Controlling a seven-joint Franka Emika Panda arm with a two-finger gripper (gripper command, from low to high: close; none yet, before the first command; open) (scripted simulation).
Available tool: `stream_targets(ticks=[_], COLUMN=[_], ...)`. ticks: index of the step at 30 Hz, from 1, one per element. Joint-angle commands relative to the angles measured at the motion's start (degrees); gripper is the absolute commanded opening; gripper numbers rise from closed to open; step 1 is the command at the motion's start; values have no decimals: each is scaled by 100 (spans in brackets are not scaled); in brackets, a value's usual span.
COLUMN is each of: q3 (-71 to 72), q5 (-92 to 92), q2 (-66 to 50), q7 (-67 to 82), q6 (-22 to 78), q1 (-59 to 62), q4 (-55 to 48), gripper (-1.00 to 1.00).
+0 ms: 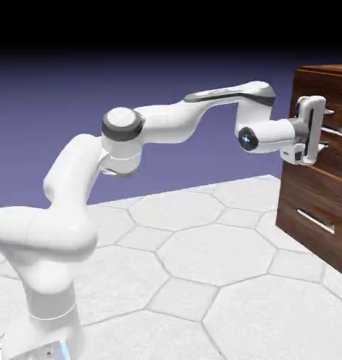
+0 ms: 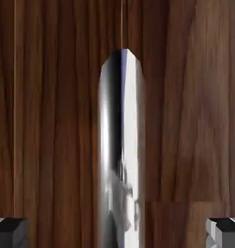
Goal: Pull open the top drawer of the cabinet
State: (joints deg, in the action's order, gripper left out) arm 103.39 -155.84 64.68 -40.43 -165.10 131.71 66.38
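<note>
The backdrop (image 1: 202, 162) is plain blue-violet, darkening to black along the top. Below it lies a pale floor (image 1: 258, 323) of large stone-like tiles with grey joints. The cabinet (image 1: 332, 69) stands at the exterior view's right, partly cut off by the edge of the picture; its finish is dark brown, glossy wood grain.

The top drawer (image 1: 339, 160) is in the upper part of the cabinet, directly above the lower drawer (image 1: 297, 193). Its front sits flush with the one below: closed. Its handle (image 1: 337, 131) is a horizontal silver bar. The lower handle (image 1: 316, 221) is of like pattern, and nothing touches it.

My arm (image 1: 170, 123) reaches across from the exterior view's left, and my hand (image 1: 314, 130) is at the top drawer's front, turned so that one finger is above the other. My claw (image 1: 327, 129) is spread wide, with the bar between its fingertips (image 2: 10, 235). In the hand view, wood shows on both sides of the bar, which is apart from either tip; I have no grip on it. The bar's polished face carries bright, broken reflections. Thin, straight seams run through the wood.
</note>
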Motion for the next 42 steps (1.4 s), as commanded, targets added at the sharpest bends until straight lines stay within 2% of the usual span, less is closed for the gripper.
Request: stream_targets(ticks=[1, 3, 4, 21, 40, 41, 42], q3=[54, 115, 115, -1013, -3125, -3125, -3125], q5=[63, 136, 136, -595, -511, -511, -511], q2=[57, 121, 121, -512, -516, -516, -516], q7=[-98, -209, -209, 854, 1271, 1271, 1271], q6=[-70, -149, -149, 968, 1695, 1695, 1695], q1=[139, 297, 297, -2054, -5665, -5665, -5665], q4=[-208, -445, -445, 2876, 6704, 6704, 6704], gripper=[100, 100, -100, -100, -100, 100, 100])
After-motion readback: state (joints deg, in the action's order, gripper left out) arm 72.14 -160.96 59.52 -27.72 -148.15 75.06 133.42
